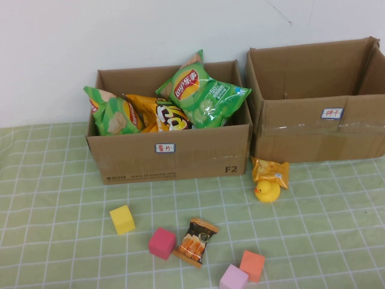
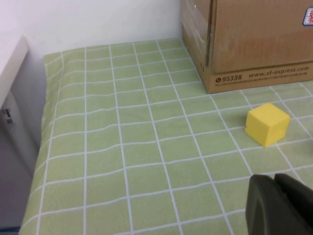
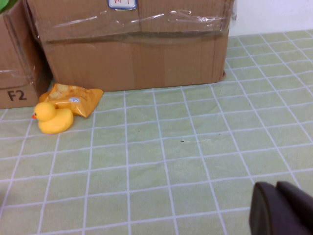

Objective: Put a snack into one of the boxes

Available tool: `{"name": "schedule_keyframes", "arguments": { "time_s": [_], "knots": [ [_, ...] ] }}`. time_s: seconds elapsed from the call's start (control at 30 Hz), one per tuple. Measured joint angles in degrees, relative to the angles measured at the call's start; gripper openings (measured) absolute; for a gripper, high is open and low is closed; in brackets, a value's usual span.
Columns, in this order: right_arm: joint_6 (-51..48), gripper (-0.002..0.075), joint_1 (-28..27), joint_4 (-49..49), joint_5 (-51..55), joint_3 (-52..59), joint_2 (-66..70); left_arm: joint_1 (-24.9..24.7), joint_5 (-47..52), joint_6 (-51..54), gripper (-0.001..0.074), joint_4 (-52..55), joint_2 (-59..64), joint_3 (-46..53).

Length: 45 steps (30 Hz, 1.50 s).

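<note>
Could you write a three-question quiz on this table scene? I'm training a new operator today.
1. True or false: the right box already holds chip bags.
2. What lies against the yellow duck? A) an orange snack packet B) a pink cube C) a green chip bag
3. Which snack lies loose between the cubes in front of the left box?

Key:
1. False; its visible interior shows none.
2. A
3. The dark snack packet.

Both the left end effector and right end effector are shut, holding nothing.

White wall (image 1: 120,30) — green checked tablecloth (image 1: 60,241)
</note>
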Motion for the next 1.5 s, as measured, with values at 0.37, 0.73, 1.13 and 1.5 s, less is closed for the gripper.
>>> {"name": "schedule_keyframes", "arguments": {
  "time_s": [0.37, 0.73, 1.13, 1.5],
  "knots": [
    [0.0, -0.0002, 0.0, 0.0, 0.0, 0.0, 0.0, 0.0, 0.0, 0.1, -0.0002, -0.12, 0.0, 0.0],
    [-0.02, -0.0002, 0.0, 0.0, 0.0, 0.0, 0.0, -0.2, 0.0, -11.0, -0.0002, 0.89, 0.0, 0.0],
    [-0.02, -0.0002, 0.0, 0.0, 0.0, 0.0, 0.0, -0.2, -0.12, -5.7, -0.0002, 1.86, 0.0, 0.0],
    [-0.02, -0.0002, 0.0, 0.0, 0.0, 0.0, 0.0, -0.2, -0.12, -5.57, -0.0002, 2.13, 0.0, 0.0]
  ]
}}
